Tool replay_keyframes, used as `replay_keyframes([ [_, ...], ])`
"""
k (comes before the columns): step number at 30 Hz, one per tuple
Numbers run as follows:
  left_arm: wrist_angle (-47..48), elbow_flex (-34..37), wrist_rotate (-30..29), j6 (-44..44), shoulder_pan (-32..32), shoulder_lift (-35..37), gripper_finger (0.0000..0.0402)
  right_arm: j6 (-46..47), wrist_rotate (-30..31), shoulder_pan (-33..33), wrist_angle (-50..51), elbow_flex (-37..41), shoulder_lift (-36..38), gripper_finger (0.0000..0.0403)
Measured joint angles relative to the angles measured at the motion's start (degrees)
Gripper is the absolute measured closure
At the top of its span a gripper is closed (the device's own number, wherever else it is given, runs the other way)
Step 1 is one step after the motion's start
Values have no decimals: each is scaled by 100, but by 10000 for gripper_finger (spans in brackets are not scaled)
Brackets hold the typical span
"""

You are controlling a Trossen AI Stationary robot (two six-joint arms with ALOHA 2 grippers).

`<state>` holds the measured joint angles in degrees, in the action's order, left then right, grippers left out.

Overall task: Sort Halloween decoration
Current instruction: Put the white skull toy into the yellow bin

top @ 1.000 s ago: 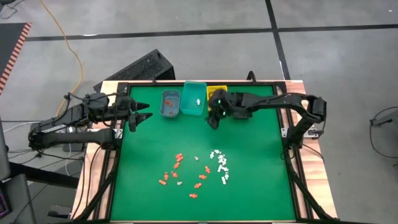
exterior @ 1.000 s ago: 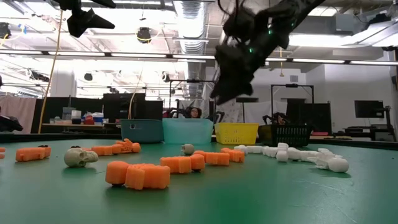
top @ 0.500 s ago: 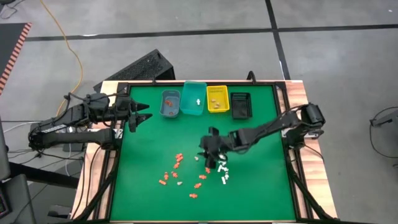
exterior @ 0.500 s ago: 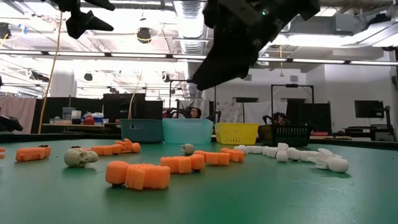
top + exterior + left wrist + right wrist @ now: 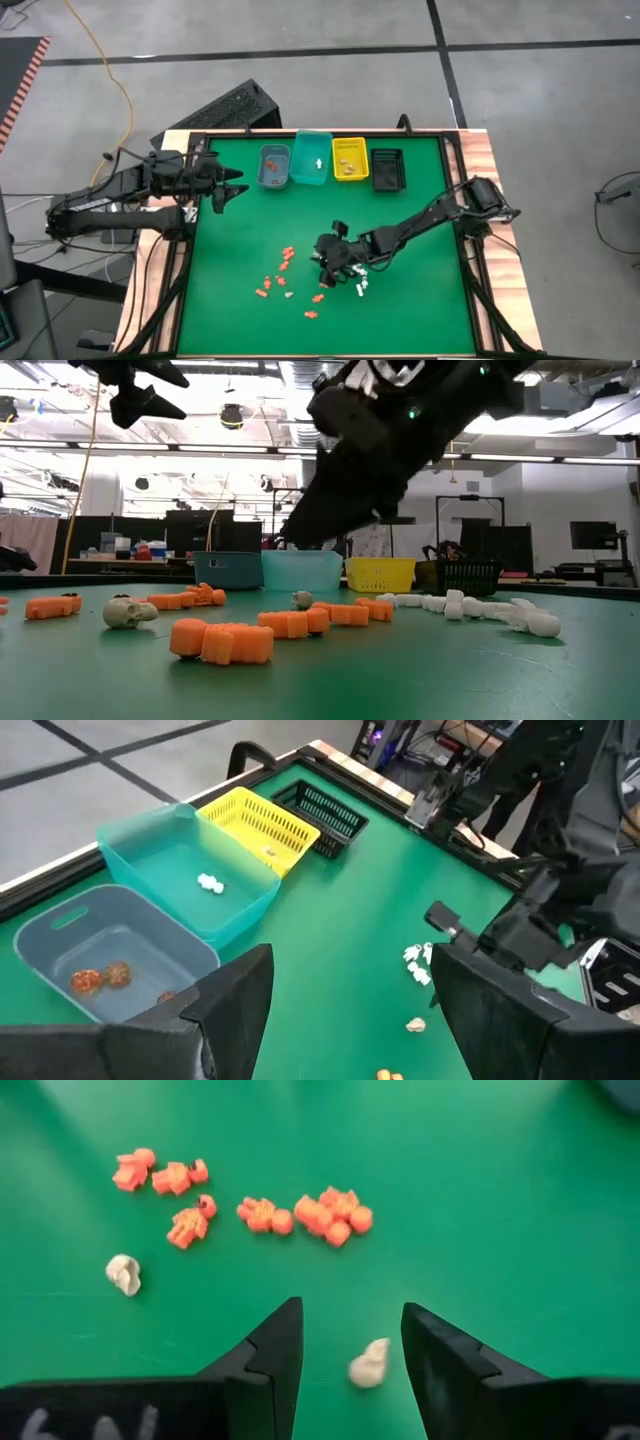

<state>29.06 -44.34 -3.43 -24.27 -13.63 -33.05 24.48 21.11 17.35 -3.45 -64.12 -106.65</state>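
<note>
The Halloween decoration lies loose on the green mat: orange pieces (image 5: 283,276), white pieces (image 5: 360,280) and small tan pieces (image 5: 370,1363). My right gripper (image 5: 322,262) is open and empty, tilted down just above the pile. In the right wrist view (image 5: 352,1330) its fingers stand on either side of one tan piece, with orange pieces (image 5: 318,1210) beyond. In the low view (image 5: 300,532) it hangs clear of the mat. My left gripper (image 5: 236,186) is open and empty, high at the far left beside the bins; it also shows in the left wrist view (image 5: 350,1010).
Four bins stand in a row at the mat's far edge: blue-grey (image 5: 274,166) holding orange pieces, teal (image 5: 313,158) holding a white piece, yellow (image 5: 349,159) and black (image 5: 387,168). A raised black frame (image 5: 470,250) borders the mat. A second tan piece (image 5: 124,1274) lies apart.
My right gripper has swung from beside the yellow bin at the far edge toward the near edge and down, and now hangs low over the pile of pieces. The pieces lie as before.
</note>
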Motion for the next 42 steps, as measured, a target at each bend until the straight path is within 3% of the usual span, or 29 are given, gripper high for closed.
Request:
replay_keyframes([
  [12,14,2,16,89,14,32,141,250,714,23,106,-65,-334,237],
  [27,60,2,62,127,16,45,141,315,910,104,-11,-65,-433,237],
  [42,125,2,64,123,16,47,141,594,726,108,-136,-72,-879,238],
])
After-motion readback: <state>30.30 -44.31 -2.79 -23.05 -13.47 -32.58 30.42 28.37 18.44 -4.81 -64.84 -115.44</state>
